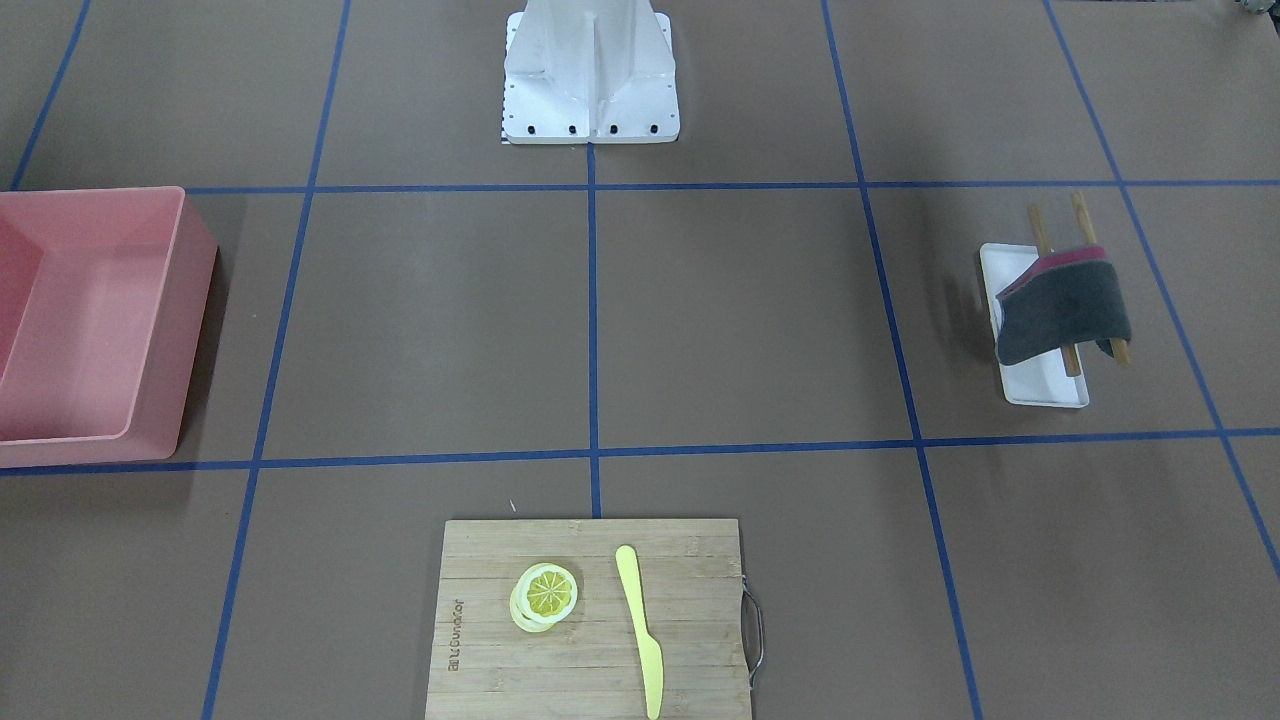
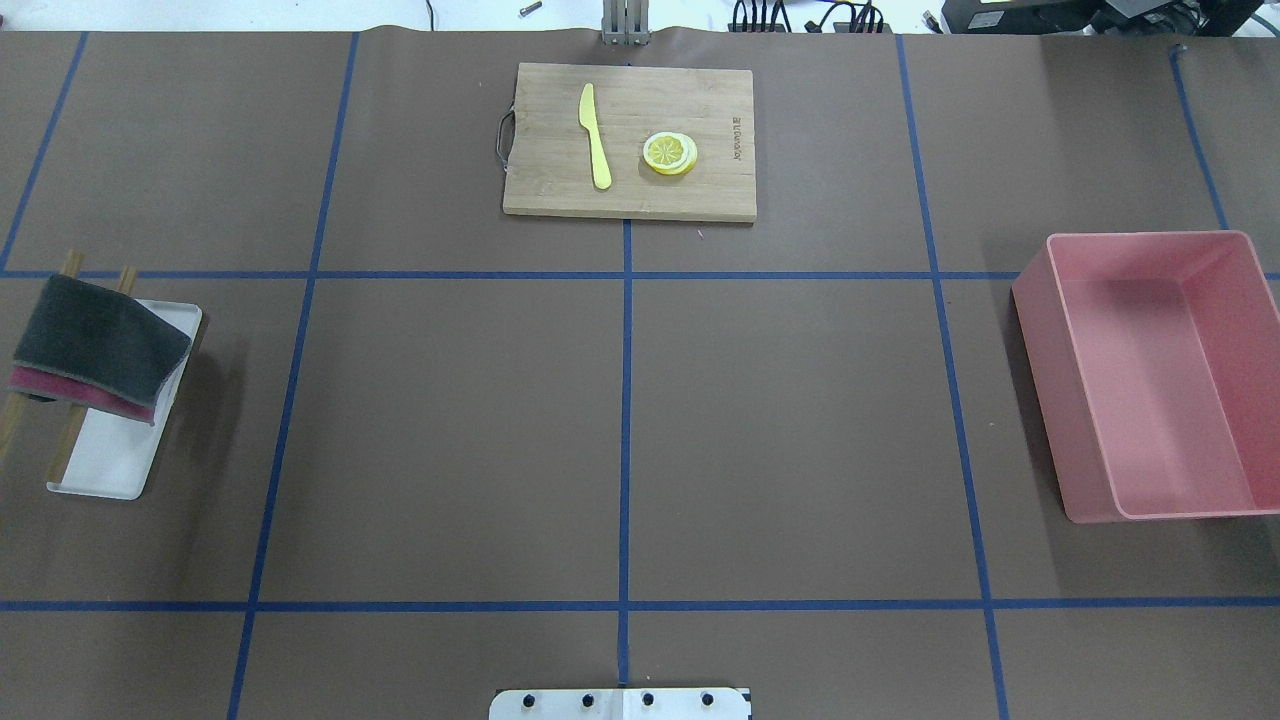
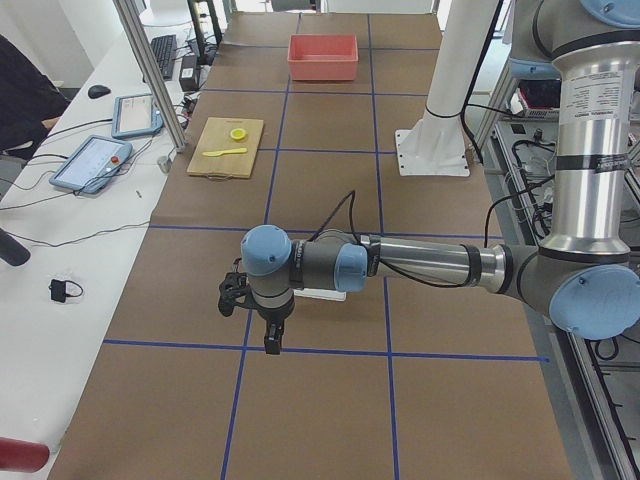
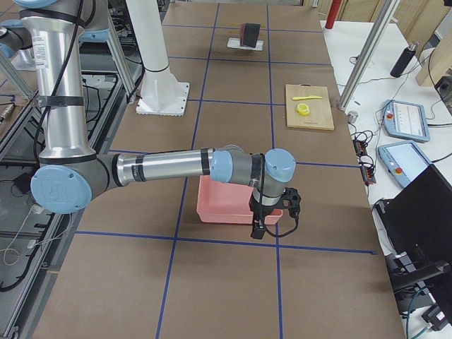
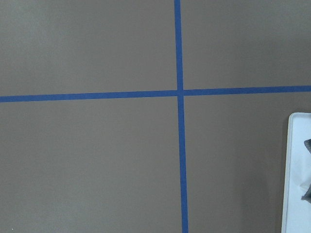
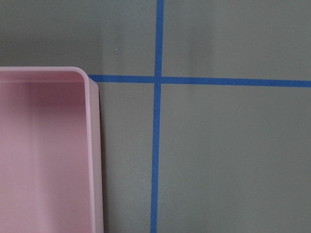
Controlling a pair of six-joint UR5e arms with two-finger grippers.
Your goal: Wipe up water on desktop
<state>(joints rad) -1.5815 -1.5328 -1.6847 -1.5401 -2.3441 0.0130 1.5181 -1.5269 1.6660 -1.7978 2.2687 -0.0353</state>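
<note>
Matte brown blue-taped desktop (image 2: 450,430) | grey-and-red folded cloth (image 2: 95,345) at left | left gripper (image 3: 272,343), right gripper (image 4: 258,231): empty, opening impossible to tell

Tabletop (image 2: 450,440): large, flat, matte brown, lying level. Thin blue tape lines divide it into big rectangles, with one long line running down the middle.
</note>
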